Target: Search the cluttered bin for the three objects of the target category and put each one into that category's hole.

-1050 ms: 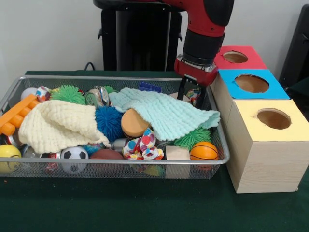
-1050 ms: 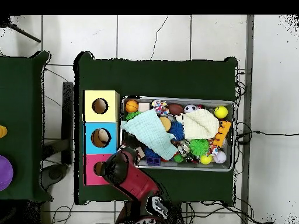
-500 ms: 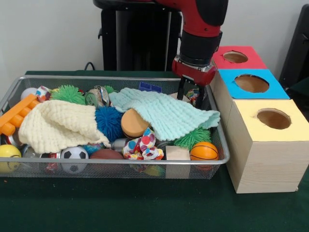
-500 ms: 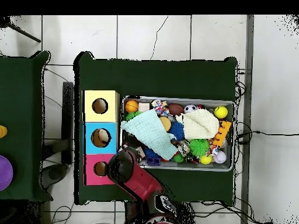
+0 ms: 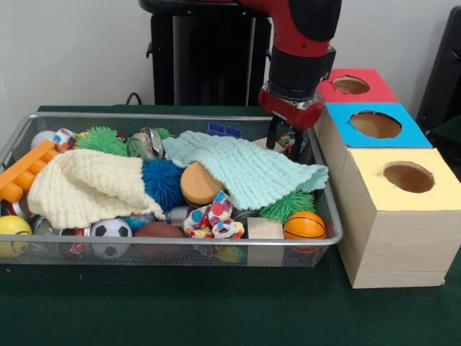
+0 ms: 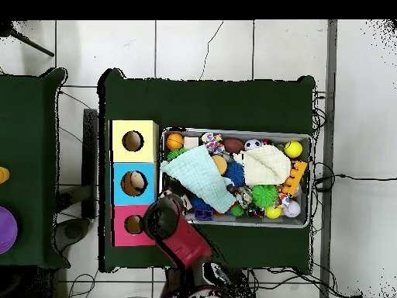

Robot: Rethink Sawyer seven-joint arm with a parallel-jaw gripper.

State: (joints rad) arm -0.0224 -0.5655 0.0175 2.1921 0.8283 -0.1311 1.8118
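Hanging over the bin's (image 5: 328,216) far corner beside the blue box (image 5: 374,124), the gripper (image 5: 285,144) spreads its fingers open around nothing, a small multicoloured toy (image 5: 290,142) showing between them, the mint cloth (image 5: 245,169) just below

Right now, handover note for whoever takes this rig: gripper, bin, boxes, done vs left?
Gripper: hangs over the far right corner of the wire bin, beside the blue box. Two dark jaws show apart, a small colourful item between them; it is not gripped.
Bin: full of clutter; mint cloth and cream cloth cover part of it. Basketball, soccer ball and wooden block lie along the near edge.
Boxes: red, blue, yellow, one hole each. Overhead shows something pale in the blue hole.
Left: target category unclear; keep searching under the cloths.
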